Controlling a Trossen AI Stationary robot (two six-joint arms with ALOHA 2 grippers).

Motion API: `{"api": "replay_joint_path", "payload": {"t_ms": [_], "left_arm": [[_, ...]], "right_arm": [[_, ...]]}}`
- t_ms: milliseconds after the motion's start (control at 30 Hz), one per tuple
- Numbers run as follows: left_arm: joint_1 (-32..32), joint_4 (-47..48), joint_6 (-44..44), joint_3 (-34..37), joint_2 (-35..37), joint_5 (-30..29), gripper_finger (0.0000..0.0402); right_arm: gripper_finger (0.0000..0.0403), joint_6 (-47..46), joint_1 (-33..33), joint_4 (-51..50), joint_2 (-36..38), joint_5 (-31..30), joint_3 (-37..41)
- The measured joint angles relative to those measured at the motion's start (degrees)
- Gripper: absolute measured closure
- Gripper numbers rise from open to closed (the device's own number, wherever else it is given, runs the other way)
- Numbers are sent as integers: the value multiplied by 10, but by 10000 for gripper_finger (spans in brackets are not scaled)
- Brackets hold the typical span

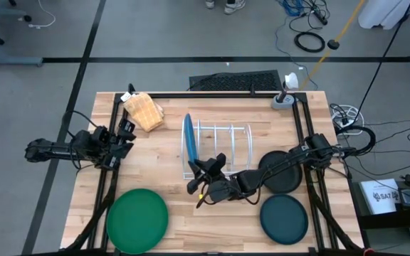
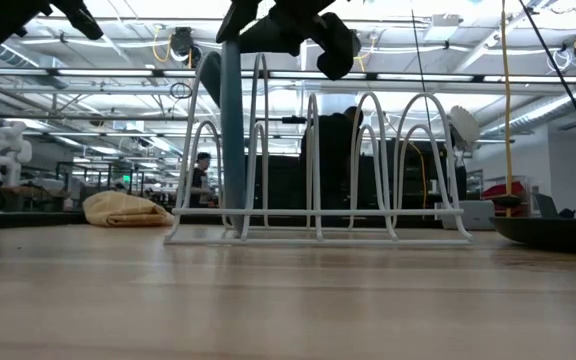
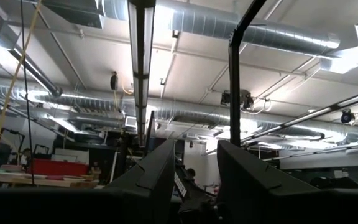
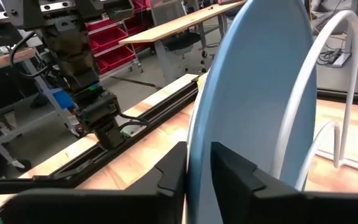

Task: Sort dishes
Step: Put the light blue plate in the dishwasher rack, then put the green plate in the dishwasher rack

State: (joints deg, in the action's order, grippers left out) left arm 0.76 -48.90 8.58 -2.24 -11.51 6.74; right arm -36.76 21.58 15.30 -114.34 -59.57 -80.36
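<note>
The right claw point(image 1: 206, 169) was clamped on the rim of the light blue plate point(image 1: 188, 139), which stood on edge in the end slot of the white wire rack point(image 1: 223, 146), at the side nearest the left arm. The plate looked seated but not freed, so the sound way to finish, as I judged it, was to part the fingers slowly, check that it leaned on the wire, then lift straight away without dragging the rim. The green plate point(image 1: 137, 220), black plate point(image 1: 282, 173) and dark teal plate point(image 1: 284, 219) lay flat on the bench point(image 1: 176, 206), 3 left to rack. The left claw point(image 1: 128, 135) waited near the bench's edge, its fingers apart and empty.
</note>
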Motion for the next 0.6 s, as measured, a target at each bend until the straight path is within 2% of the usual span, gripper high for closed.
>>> {"api": "replay_joint_path", "payload": {"t_ms": [367,600], "left_arm": [[0,0,0,0,0,0,269],[0,2,0,0,0,0,269]], "right_arm": [[248,110,0,73,0,-22,0],[234,163,0,73,12,-34,0]]}}
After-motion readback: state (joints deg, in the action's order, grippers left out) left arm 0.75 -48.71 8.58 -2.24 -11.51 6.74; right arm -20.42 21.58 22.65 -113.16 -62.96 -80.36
